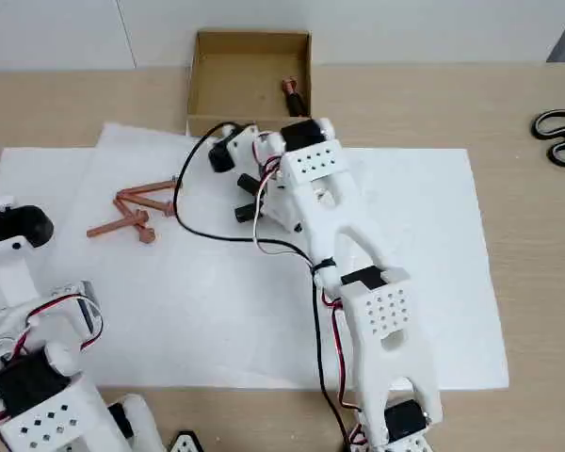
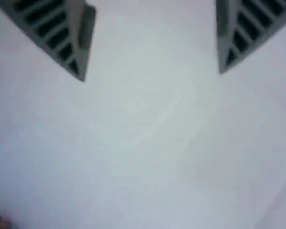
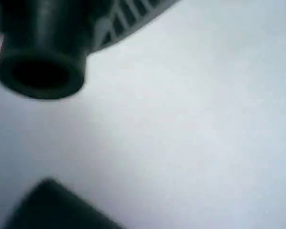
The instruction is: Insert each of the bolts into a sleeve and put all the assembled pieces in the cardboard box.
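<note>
step in hand: pairing a bolt with a sleeve. right end effector (image 1: 248,185) looks clamped on a black sleeve (image 3: 40,69), bore open, over the white sheet (image 1: 405,264) just below the cardboard box (image 1: 203,75). left end effector (image 2: 152,69) is spread wide and empty over bare sheet. next move, i'd say: left grabs one from the bolts (image 1: 130,213), a loose copper pile well left of the sleeve. one finished piece (image 1: 292,94) is in the box.
</note>
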Motion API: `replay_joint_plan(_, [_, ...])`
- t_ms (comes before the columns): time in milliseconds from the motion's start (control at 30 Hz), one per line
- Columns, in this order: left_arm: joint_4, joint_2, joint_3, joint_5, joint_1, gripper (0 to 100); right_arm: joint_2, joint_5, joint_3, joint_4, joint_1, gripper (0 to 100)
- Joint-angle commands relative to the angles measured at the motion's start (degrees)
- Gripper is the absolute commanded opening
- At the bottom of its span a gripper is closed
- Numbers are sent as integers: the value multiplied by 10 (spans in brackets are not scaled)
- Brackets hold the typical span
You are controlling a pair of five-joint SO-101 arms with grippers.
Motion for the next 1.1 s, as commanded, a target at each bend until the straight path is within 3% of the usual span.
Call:
replay_joint_plan(0, [0,4,-51,-2,0,173,-87,-28,-23,9,6,3])
replay_joint_plan(133, [25,54,-114,-44,7,171,-170,-38,18,8,1,3])
replay_joint_plan(367, [19,322,-291,-64,79,171,-266,-49,104,7,6,3])
replay_joint_plan(633, [19,696,-546,-223,164,171,-348,-96,190,6,6,3])
replay_joint_plan(833, [24,890,-711,-447,182,171,-399,-100,261,5,6,3])
replay_joint_plan(1067, [24,1045,-880,-517,207,171,-415,-99,274,5,21,3])
